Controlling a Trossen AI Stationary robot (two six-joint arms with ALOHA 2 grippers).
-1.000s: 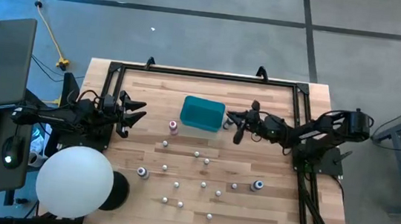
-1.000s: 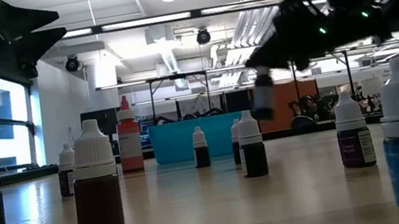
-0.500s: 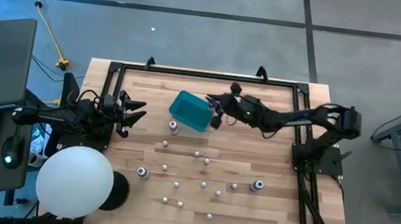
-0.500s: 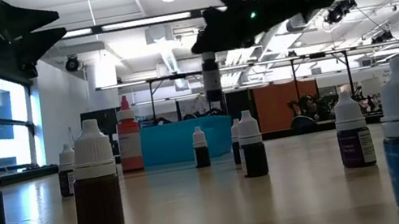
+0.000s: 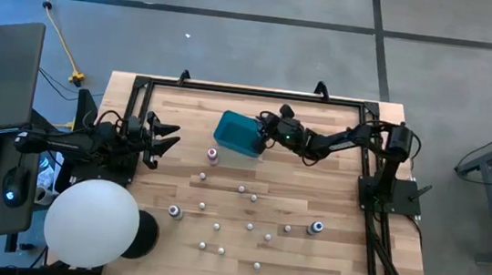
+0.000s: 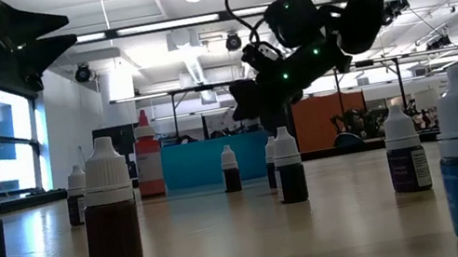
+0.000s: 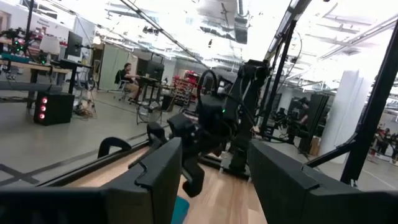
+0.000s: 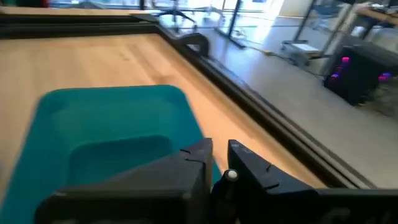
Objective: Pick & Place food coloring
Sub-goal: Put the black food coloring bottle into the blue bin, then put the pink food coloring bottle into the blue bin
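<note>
Several tiny white-capped food coloring bottles (image 5: 240, 189) stand upright on the wooden table, near the camera in the low view (image 6: 111, 215). The teal box (image 5: 236, 131) sits on the table beyond them, turned a little askew. My right gripper (image 5: 263, 137) reaches level over the box's right part (image 8: 112, 124), shut on one small bottle whose white cap (image 8: 231, 175) shows between the fingers. My left gripper (image 5: 165, 138) waits open at the table's left edge, nothing between its fingers (image 7: 214, 180). My right gripper has the small bottle pinched between its two fingers, and the white cap (image 8: 231, 175) shows in the narrow gap. The fingers (image 8: 198, 154) come nearly level from the table's right, slanting slightly down. The bottle is clear of the table, over the teal box; its body is hidden.
A black frame rail (image 5: 251, 92) runs round the table's far and side edges. A big white ball-shaped thing (image 5: 90, 222) covers the near left corner. A pink-bodied bottle (image 5: 213, 155) stands just in front of the teal box. Bare wood lies at the far left.
My right gripper has carried the bottle toward the table's left, from beside the teal box's right end to over the box, tipping from slanting down to nearly level. The teal box has slid slightly toward the left and turned askew.
</note>
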